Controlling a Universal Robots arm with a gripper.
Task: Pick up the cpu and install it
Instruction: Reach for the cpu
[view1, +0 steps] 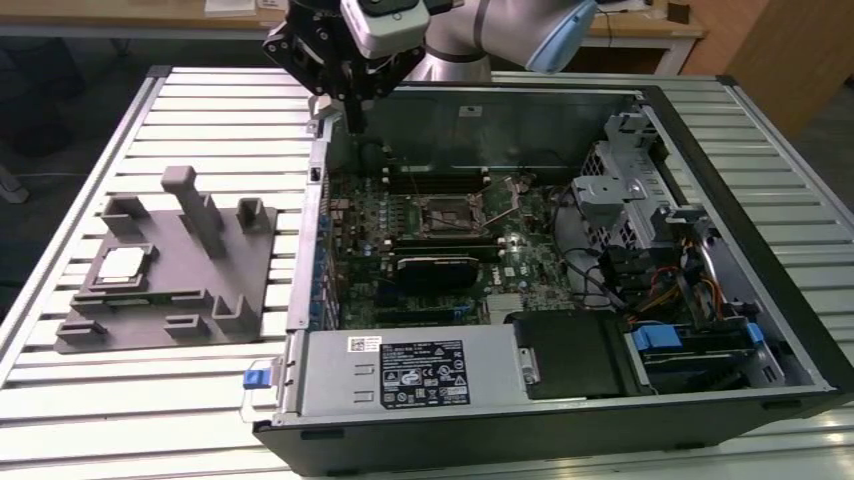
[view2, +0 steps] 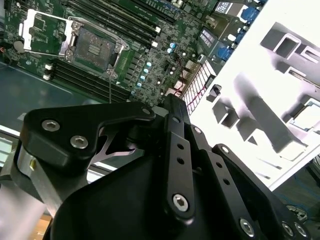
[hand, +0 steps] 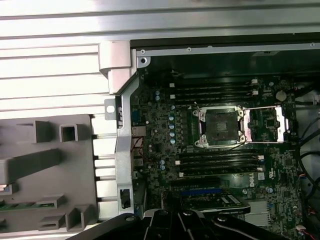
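In the exterior view the black gripper (view1: 356, 122), claw state not discernible, hangs over the rim of the open black computer case (view1: 534, 445), well apart from the silvery square cpu (view1: 120, 265) on the grey plastic tray (view1: 180, 275); the second wrist view shows the black square socket (view2: 95, 47) uncovered, the first wrist view its metal lid (hand: 267, 122) swung aside.

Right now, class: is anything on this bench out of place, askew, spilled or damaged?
Nothing stands out. The chip lies flat on its tray, and the cover of the socket is flipped open, as fitting needs; no spills or damage show.
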